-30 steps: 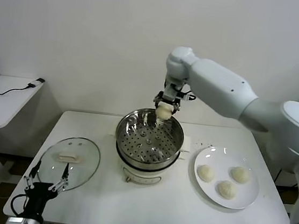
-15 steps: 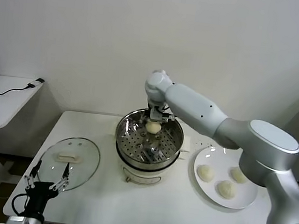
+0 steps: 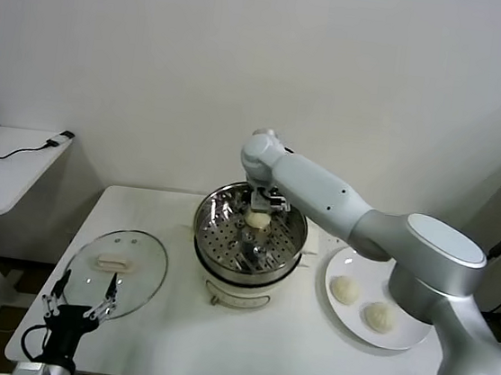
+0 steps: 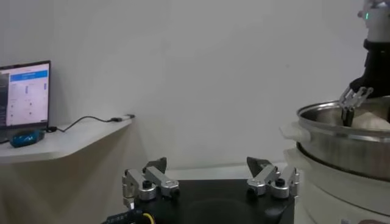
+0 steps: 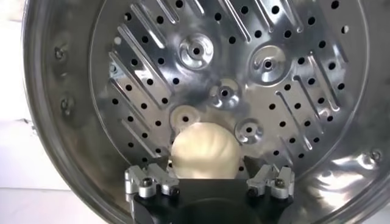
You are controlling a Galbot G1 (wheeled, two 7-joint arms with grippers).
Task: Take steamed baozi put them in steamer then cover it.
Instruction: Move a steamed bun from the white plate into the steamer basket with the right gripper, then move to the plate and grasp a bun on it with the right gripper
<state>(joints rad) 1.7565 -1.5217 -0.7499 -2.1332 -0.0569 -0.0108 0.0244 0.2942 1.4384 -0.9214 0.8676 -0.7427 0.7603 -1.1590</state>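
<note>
The steamer [image 3: 212, 234] stands mid-table on its white pot base; it also shows in the left wrist view [image 4: 341, 141] and fills the right wrist view [image 5: 79, 73]. My right gripper [image 3: 258, 208] reaches down inside it. One baozi [image 3: 256, 218] lies on the perforated floor between its fingers [image 5: 153, 181], which stand apart at the bun's sides [image 5: 205, 152]. Two more baozi [image 3: 344, 290] [image 3: 379, 317] show on the white plate [image 3: 351, 258]; my right arm hides part of that plate. The glass cover [image 3: 146, 271] lies flat at the left. My left gripper [image 3: 83, 306] [image 4: 207, 176] is open and empty beside it.
A white side table [image 3: 4, 168] with cables and a laptop [image 4: 24, 97] stands to the far left, apart from the work table. My right arm spans from the right side over the plate to the steamer. The wall is close behind.
My right gripper carried the baozi from above the steamer's far rim down into the basket. The arm now hides one baozi on the plate. The left arm has not moved.
</note>
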